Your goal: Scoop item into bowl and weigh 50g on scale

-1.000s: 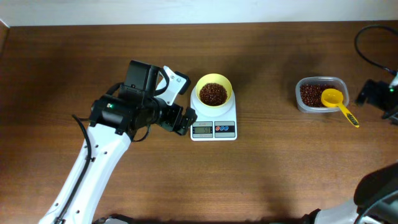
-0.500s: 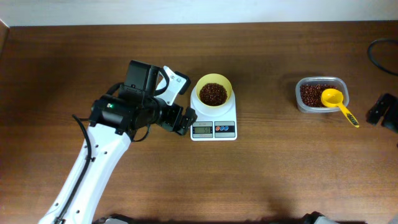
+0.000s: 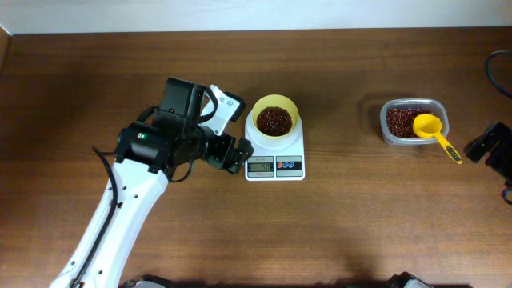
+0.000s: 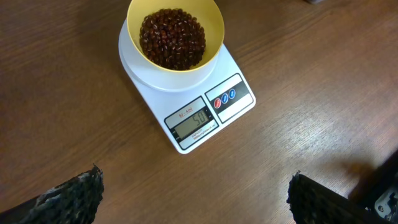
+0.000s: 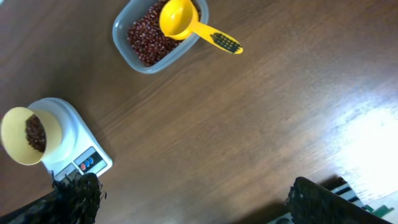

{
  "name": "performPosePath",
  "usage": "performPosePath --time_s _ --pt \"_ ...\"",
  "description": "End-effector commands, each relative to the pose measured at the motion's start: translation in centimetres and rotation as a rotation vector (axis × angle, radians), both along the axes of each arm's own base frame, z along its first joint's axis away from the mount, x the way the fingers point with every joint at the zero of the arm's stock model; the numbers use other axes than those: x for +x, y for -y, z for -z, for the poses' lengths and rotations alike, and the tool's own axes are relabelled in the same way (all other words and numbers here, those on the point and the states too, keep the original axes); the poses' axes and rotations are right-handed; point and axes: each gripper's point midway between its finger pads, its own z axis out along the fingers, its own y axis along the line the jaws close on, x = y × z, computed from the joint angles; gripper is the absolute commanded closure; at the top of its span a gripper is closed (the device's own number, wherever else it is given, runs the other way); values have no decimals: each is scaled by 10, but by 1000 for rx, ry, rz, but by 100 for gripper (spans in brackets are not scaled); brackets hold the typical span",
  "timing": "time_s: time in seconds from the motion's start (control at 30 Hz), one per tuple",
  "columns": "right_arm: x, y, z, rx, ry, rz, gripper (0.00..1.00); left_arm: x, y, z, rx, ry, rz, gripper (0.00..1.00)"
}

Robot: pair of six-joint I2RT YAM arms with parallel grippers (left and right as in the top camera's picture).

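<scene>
Position of the task items: a small round pale yellow plastic bowl (image 3: pixel 275 100) is sitting centred on the platform of a small white rectangular digital kitchen scale (image 3: pixel 274 166). It is holding a heap of small dark reddish-brown beans (image 3: pixel 274 121). The grey display (image 4: pixel 193 121) is showing digits that appear to be reading at or near the target, though they are small, so this is a judgement only.

The left gripper (image 4: pixel 196 186) is hovering just beside the scale's left edge. Its jaws are standing wide apart and are gripping nothing. From its wrist camera the scale and bowl are lying directly ahead, with the display edge nearest the fingers. The left arm is by far the nearer to the bowl.

The right gripper (image 5: pixel 193 190) is hanging at the far right of the brown wooden table (image 3: pixel 360 216), well apart from the scale. Its jaws are likewise parted and empty. Near it, a clear rounded-rectangular plastic container (image 3: pixel 383 122) is holding the spare beans. A bright yellow long-handled measuring scoop (image 3: pixel 438 138) is resting in that container, its handle running out over the rim toward the right gripper.

Should any correction be needed, the right arm is sitting better for the scoop and the left for the bowl.
</scene>
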Motion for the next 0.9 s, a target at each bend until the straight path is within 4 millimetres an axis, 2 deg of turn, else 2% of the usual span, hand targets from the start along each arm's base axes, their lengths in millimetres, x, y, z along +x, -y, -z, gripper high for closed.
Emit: performPosePath --time_s 0.0,0.2,0.3,0.37,0.5,0.6,0.73,0.87 --pt "13 -5 -10 -6 68 -29 1 -1 2 3 4 -3 22 1" --pt "65 -26 -46 -221 259 -200 1 -1 2 3 4 -3 22 1" --pt "71 -38 -61 -294 316 -237 1 -1 2 3 4 -3 22 1" --pt "66 -41 -74 -319 361 -238 1 -1 2 3 4 -3 22 1" --pt "61 -44 -85 -363 402 -275 1 -1 2 3 4 -3 22 1" --pt "76 -52 -94 -458 473 -388 1 -1 2 3 4 -3 22 1" --pt "90 -57 -92 -492 575 -393 1 -1 2 3 4 -3 22 1" --pt "104 -68 -93 -548 761 -397 1 -1 2 3 4 -3 22 1"
